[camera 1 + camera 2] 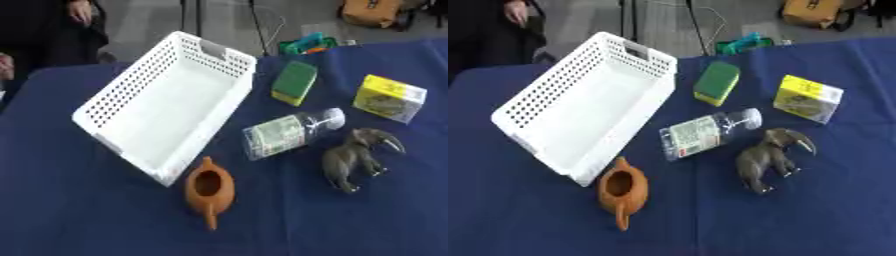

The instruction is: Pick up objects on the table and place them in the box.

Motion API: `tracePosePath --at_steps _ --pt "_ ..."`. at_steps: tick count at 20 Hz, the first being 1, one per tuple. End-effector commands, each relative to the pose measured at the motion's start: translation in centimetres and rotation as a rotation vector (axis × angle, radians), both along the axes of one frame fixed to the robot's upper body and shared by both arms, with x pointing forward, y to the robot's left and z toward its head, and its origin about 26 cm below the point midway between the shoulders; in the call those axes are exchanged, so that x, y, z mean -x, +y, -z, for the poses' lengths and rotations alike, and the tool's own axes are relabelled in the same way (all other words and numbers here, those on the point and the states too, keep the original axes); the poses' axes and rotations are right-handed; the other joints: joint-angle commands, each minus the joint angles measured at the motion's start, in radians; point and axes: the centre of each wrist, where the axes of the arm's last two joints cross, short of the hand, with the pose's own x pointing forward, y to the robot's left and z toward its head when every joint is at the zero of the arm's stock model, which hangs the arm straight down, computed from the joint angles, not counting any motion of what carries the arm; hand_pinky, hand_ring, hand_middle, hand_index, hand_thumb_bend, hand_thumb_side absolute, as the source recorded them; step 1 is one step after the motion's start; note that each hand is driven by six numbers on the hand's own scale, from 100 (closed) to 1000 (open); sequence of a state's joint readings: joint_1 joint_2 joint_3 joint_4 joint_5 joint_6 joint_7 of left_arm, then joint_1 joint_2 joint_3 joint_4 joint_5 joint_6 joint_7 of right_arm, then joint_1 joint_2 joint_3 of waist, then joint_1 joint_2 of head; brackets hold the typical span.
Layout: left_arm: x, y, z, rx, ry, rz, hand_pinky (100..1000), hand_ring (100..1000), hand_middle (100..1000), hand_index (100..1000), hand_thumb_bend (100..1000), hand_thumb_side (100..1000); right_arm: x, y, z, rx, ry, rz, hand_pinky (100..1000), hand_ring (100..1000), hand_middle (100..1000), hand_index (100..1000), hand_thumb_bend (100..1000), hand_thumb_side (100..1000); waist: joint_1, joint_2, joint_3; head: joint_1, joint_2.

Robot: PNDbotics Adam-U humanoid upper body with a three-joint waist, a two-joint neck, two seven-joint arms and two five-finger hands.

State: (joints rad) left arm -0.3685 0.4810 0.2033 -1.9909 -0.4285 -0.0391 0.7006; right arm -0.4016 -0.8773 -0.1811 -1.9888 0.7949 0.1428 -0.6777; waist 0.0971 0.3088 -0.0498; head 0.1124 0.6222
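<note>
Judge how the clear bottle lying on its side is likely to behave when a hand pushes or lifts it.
The clear bottle lies on its side on the blue cloth, so a sideways push would probably roll it. It looks see-through and mostly empty, so likely light. Its smooth round wall may slip; the paper label might offer better hold.

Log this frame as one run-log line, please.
stage: not started | box: nothing inside | on table: sponge, yellow carton, bottle lying, elephant, clay pot | hands: not in view
</note>
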Motion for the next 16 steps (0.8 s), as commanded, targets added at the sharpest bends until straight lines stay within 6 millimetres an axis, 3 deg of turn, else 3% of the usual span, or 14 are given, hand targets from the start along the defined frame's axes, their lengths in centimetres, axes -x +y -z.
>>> tracePosePath --at_steps 1,8,16 --pt "0.1 -0.1 -0.7 -0.022 -0.02 0.004 860 949 947 953 100 1000 0.6 0.2 -1.7 0.062 0.004 0.034 870 883 852 862 100 859 -0.008 -0.025 0.001 -0.004 -0.003" --pt "0.0 -0.5 -1.0 -0.037 -0.016 0.031 864 951 947 950 100 1000 0.9 1.3 -4.4 0.149 0.157 0.094 881 904 877 911 100 829 -0.014 -0.031 0.008 -0.016 0.0" --pt "-0.2 -1.0 -1.3 -0.053 -0.018 0.059 862 949 945 943 100 1000 1.6 3.1 -7.6 0.228 0.337 0.143 900 922 891 932 100 879 -0.027 -0.036 0.016 -0.034 -0.012"
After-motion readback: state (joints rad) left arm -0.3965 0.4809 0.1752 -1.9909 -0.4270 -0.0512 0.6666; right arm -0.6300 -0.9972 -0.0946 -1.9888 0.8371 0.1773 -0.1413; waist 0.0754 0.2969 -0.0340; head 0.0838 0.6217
